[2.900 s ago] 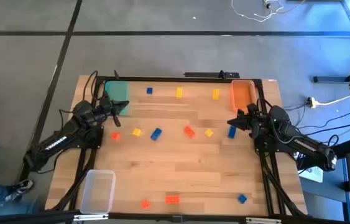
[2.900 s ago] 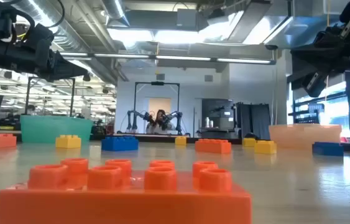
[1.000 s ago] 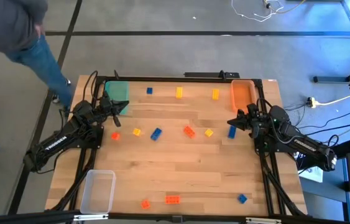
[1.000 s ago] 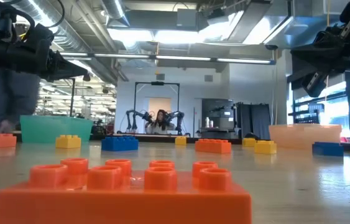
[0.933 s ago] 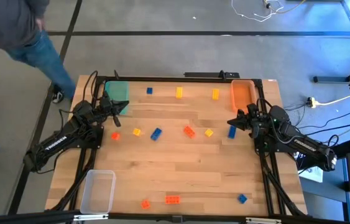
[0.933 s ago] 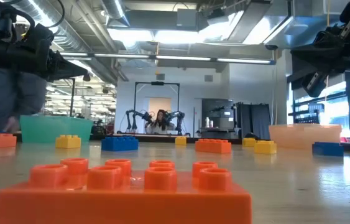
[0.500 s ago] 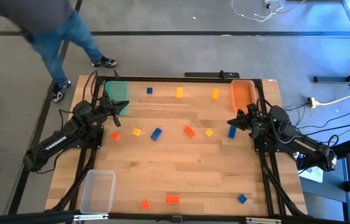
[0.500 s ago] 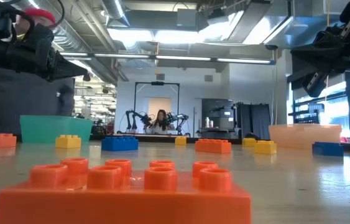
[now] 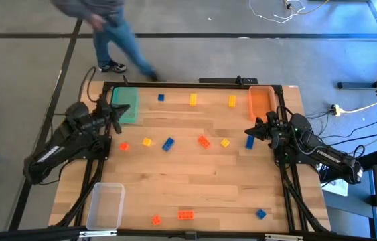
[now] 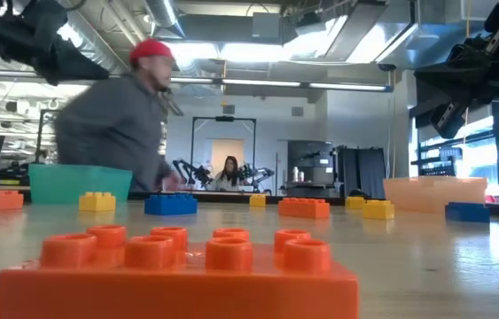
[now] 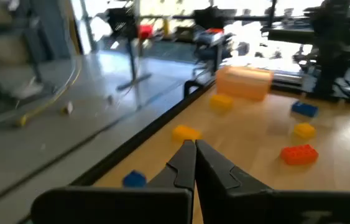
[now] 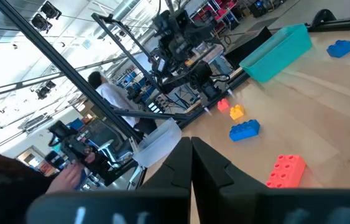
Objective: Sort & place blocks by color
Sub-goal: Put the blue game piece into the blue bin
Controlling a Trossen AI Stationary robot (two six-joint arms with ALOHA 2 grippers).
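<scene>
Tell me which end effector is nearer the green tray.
Left. The left end effector hangs shut right at the green tray; the right end effector is shut across the table, near the orange tray.

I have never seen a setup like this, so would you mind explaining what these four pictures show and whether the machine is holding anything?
It is a robot with two dark arms at a wooden table. One picture looks straight down, one looks level across the tabletop, and two come from cameras on the wrists. The left gripper hovers by the green tray, the right gripper near the orange tray; both have their fingers shut and hold nothing. Small blue, yellow and orange blocks lie scattered, and a clear tray sits at the near left corner. A person is walking past the far side.
</scene>
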